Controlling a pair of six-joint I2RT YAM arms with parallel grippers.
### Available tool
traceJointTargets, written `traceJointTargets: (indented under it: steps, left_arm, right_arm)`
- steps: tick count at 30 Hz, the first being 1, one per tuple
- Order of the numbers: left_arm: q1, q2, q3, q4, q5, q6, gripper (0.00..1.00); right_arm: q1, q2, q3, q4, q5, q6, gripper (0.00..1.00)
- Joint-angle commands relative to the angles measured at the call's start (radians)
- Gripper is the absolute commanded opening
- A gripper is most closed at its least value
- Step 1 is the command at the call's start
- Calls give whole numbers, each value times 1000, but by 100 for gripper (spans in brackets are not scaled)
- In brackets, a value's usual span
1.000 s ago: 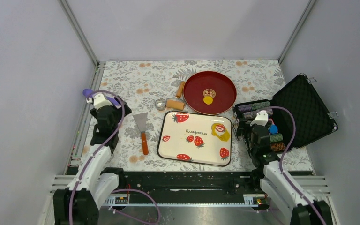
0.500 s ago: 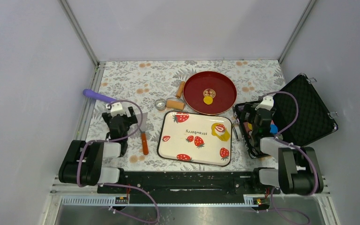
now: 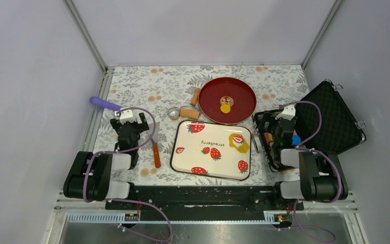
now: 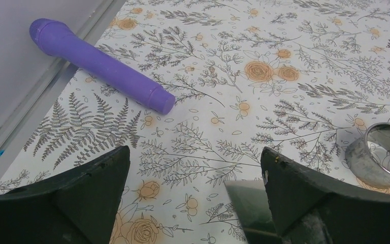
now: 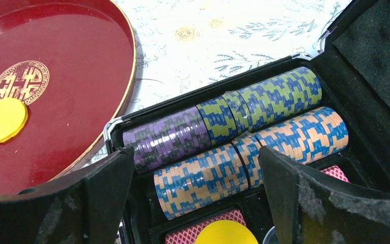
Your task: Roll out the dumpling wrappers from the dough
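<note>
Left gripper [image 4: 195,201] and right gripper [image 5: 195,201] hanging wide open, empty. Dough [image 3: 239,145] sitting rolled flat on tray [image 3: 193,152] (one wrapper [image 3: 225,108] on plate [image 3: 238,91]). Next, likely: fetching roller [image 3: 104,103], beside plate.

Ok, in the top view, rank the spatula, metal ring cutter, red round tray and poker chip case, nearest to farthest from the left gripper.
From the left gripper:
1. Spatula, just to its right.
2. Metal ring cutter, farther right.
3. Red round tray, back centre.
4. Poker chip case, far right side.
</note>
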Motion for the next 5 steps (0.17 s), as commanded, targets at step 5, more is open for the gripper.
traceJointTargets:
  steps: [5]
  left_arm:
    - [-2, -6, 27, 79, 9, 11, 99]
  right_arm:
    - [-4, -7, 3, 79, -7, 1, 99]
